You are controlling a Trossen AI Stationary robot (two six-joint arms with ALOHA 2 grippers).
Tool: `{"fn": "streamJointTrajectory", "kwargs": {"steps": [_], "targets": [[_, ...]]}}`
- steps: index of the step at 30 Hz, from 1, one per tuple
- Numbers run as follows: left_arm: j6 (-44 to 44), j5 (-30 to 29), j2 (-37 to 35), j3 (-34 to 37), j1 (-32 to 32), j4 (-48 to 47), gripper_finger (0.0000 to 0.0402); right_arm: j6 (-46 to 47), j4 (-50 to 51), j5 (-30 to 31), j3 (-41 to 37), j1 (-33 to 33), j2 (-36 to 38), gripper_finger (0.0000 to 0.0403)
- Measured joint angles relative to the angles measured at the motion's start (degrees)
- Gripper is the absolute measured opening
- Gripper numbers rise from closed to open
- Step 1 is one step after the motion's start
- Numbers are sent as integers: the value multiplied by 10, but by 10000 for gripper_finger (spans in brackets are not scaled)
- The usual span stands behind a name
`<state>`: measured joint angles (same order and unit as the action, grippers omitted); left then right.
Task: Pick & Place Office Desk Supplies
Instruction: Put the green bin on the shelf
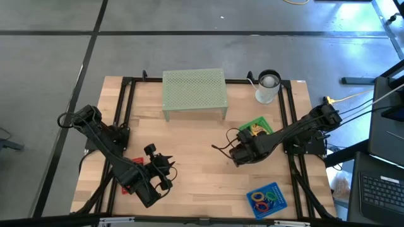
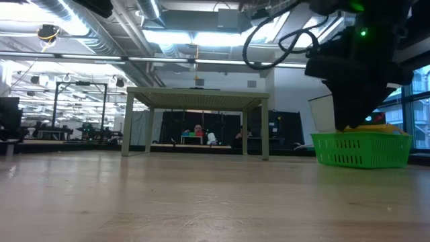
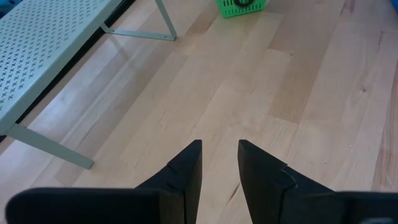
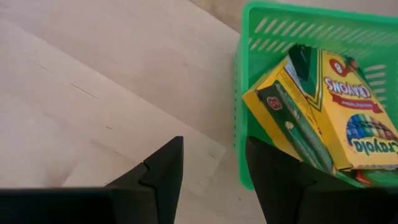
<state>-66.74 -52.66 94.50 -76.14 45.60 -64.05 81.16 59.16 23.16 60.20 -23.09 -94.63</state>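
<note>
Two yellow crayon boxes (image 4: 329, 106) lie tilted in the green tray (image 4: 249, 93), also seen in the high view as crayon boxes (image 1: 255, 129) and low on the right as the green tray (image 2: 363, 149). My right gripper (image 4: 214, 168) is open and hovers over bare wood beside that tray's near wall; in the high view the right gripper (image 1: 235, 151) is just left of the tray. Coloured rings (image 1: 265, 197) lie in the blue tray (image 1: 278, 203). My left gripper (image 3: 221, 165) is open above bare wood, and in the high view the left gripper (image 1: 168, 166) is beside the red tray (image 1: 129, 180).
The pale green mesh riser (image 1: 194, 91) stands on its legs at the table's far middle, shown as the riser (image 3: 50, 56) and the riser (image 2: 198, 101) too. A white cup (image 1: 268, 85) stands at the far right. Bare wood (image 1: 196, 170) stretches between the two arms.
</note>
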Motion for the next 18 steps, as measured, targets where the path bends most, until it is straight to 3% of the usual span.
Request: {"fn": "streamJointTrajectory", "kwargs": {"steps": [14,18], "targets": [[0,0,0,0,0,0,97,-26,5,4,0,0,-55,175],[0,-1,0,0,0,0,97,-36,5,4,0,0,-55,150]]}}
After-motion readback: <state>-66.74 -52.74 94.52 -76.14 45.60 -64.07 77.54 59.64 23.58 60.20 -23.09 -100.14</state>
